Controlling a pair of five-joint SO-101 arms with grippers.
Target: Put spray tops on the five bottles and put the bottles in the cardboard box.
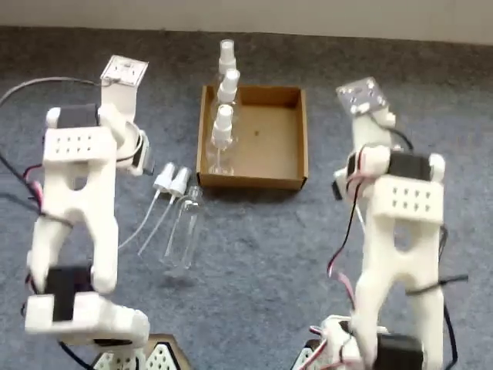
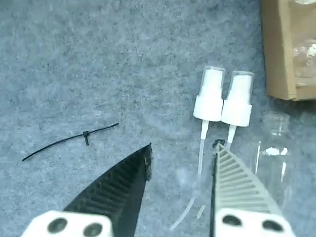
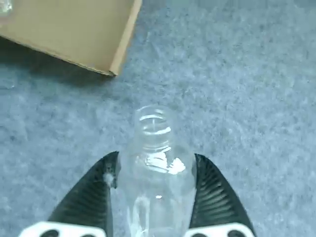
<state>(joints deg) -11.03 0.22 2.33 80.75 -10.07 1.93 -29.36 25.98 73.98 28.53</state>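
The cardboard box (image 1: 269, 142) sits at mid-table, and three capped bottles (image 1: 222, 142) stand along its left wall. Two loose white spray tops (image 2: 223, 101) lie side by side on the carpet left of the box's front corner, also seen from above as spray tops (image 1: 171, 181). A clear uncapped bottle (image 1: 186, 226) lies just beside them. My left gripper (image 2: 182, 147) hangs open right above the spray tops' tubes. My right gripper (image 3: 155, 163) is shut on a second clear uncapped bottle (image 3: 155, 173), its open neck pointing away, near the box corner (image 3: 116, 54).
A black cable tie (image 2: 69, 139) lies on the grey carpet beside the left gripper. The left arm (image 1: 77, 169) and the right arm (image 1: 400, 208) flank the box. Bare carpet stretches in front of the box between the arms.
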